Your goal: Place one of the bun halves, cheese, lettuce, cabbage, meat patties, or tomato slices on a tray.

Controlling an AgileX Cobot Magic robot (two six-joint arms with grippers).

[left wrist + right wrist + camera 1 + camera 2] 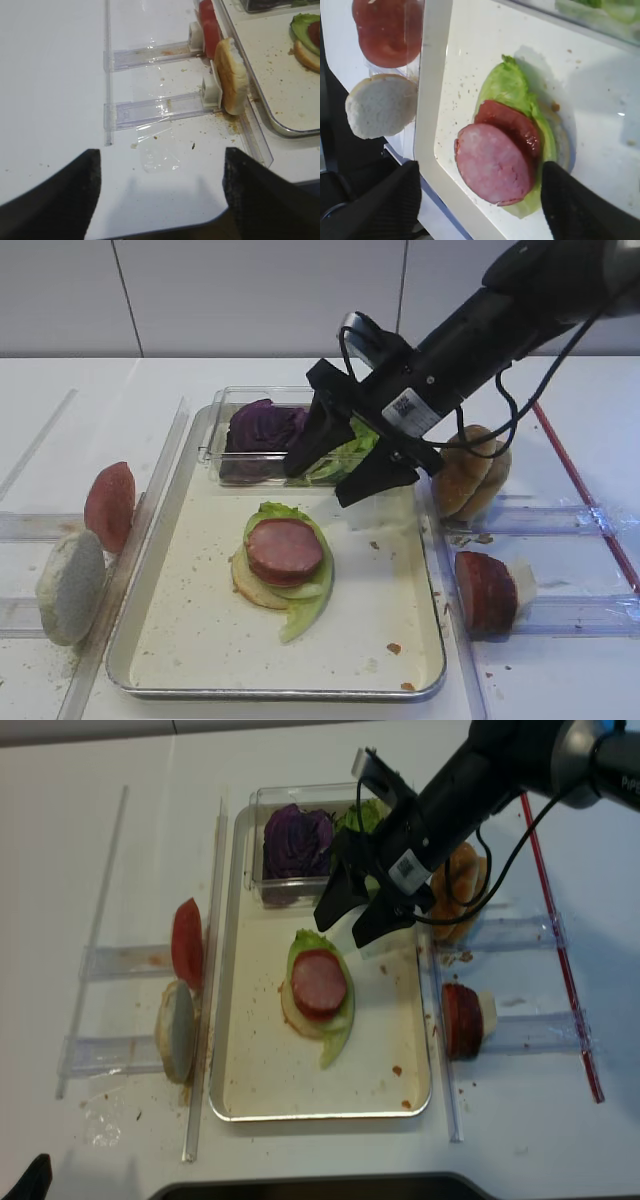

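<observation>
On the tray (200, 630) lies a stack: bun half (252, 588), lettuce (305, 612), a dark red disc and a meat patty (284, 548) on top. My right gripper (318, 487) hangs open and empty above the tray's far end. In its wrist view the patty (492, 165) lies between the open fingers (570, 205). The clear box holds cabbage (262, 428) and more lettuce (352, 443). Bun halves (470, 475) and meat patties (485, 592) stand on the right racks. A tomato slice (110, 505) and a bun half (70, 585) stand on the left. No cheese shows. My left gripper (161, 155) is open over bare table.
Clear plastic racks (560, 615) flank the tray on both sides. The clear box (213, 453) sits across the tray's far end. A red strip (580, 490) runs along the table at the right. Crumbs dot the tray base.
</observation>
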